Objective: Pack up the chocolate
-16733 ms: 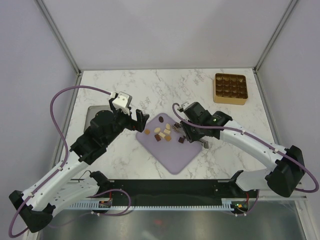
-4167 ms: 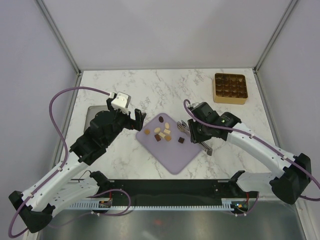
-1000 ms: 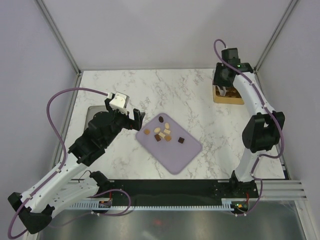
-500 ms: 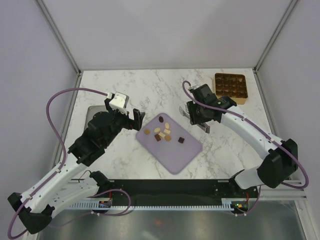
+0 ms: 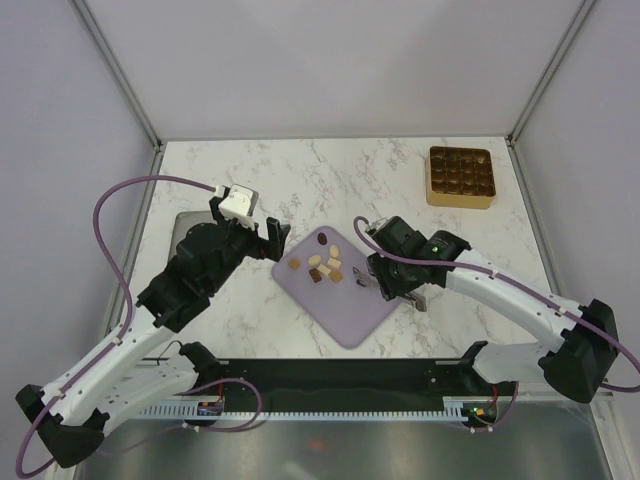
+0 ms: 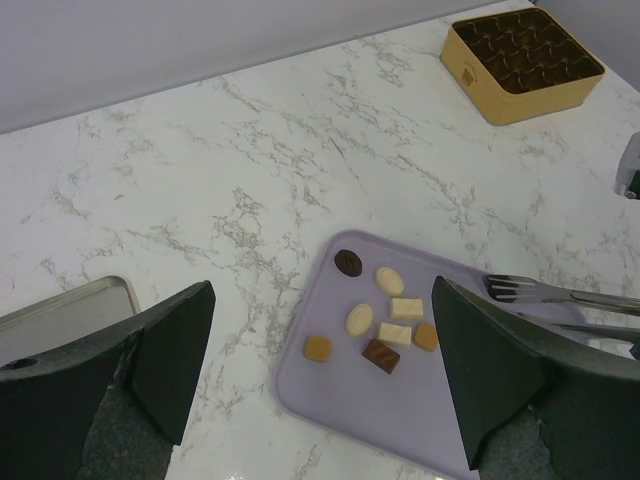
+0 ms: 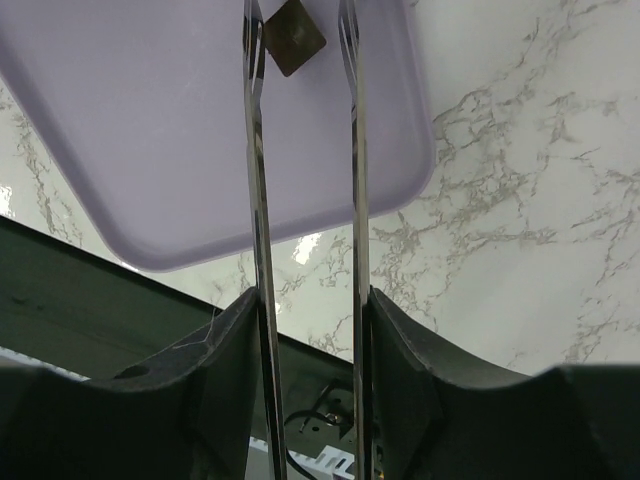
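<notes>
The right pincer (image 7: 308,310) grips tongs (image 7: 257,200) apparently straddling a dark chocolate (image 7: 293,37); left pincer (image 6: 322,290) gapes.

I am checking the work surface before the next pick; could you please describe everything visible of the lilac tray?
The lilac tray is shallow and matte, with a raised rim and rounded corners, plastic-looking. It lies near the middle of the marble table, turned diagonally. Eight chocolates sit clustered at its far end; one dark square piece lies apart near its right edge, between the tips of the metal tongs held by the right gripper. Whether the tongs touch the tray is unclear.
</notes>
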Controlling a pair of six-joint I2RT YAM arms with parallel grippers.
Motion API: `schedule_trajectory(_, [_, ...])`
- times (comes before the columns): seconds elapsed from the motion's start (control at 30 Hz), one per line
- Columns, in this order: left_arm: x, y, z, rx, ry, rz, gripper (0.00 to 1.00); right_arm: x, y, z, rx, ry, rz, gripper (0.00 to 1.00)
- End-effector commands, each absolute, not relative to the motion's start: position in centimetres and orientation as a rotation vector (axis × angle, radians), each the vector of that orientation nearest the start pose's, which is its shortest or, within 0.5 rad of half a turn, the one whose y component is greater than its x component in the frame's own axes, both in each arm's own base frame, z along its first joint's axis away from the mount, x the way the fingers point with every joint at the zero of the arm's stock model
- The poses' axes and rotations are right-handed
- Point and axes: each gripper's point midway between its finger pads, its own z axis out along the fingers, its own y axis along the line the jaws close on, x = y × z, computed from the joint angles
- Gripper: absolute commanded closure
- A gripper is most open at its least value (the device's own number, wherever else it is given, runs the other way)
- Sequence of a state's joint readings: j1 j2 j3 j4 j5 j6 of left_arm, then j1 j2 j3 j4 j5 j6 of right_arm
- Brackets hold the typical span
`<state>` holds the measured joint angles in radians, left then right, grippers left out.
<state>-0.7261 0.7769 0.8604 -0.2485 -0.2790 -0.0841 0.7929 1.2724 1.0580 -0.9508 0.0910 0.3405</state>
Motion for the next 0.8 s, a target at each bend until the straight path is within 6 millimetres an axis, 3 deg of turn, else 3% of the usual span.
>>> schedule_trajectory(0.0, [25.9,-17.0,30.3,0.376,1.677,-0.346,0.03,18.1,18.0,13.8,-0.543,2.643,0.223,0.48])
schedule_trajectory(0.77, [26.1,-17.1,30.1,0.378,1.684,-0.337,0.03,17.0,19.2,11.6,-0.614,2.679,0.316,0.47])
